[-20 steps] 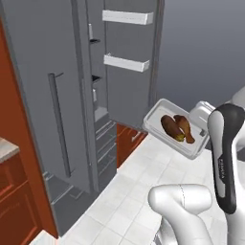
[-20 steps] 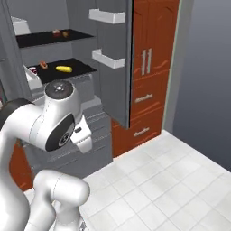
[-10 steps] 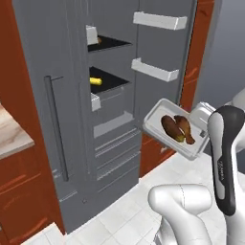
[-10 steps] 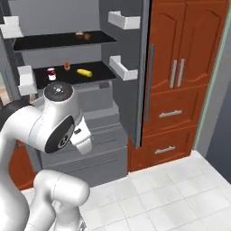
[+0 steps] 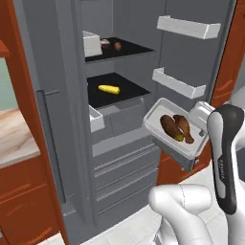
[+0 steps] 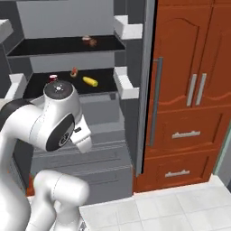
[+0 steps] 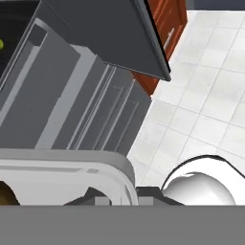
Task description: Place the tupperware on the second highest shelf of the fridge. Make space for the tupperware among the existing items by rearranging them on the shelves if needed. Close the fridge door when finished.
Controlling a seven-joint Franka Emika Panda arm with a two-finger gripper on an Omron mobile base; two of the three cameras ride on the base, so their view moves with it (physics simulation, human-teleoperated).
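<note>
Kitchen's got the fridge standing open, yellow item sitting on the lower black shelf. Gripper is clamping the tupperware by its rim, tilted, just outside, probably lining up for insertion.

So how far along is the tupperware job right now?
Done: the fridge door is open, showing the black shelves. In hand: the tupperware, with brown food inside, is held up in front of the fridge, not yet inside; the gripper is clamped on its rim. Left: set it on the second highest shelf, where a yellow item already lies, perhaps shifting that, then close the door.
</note>
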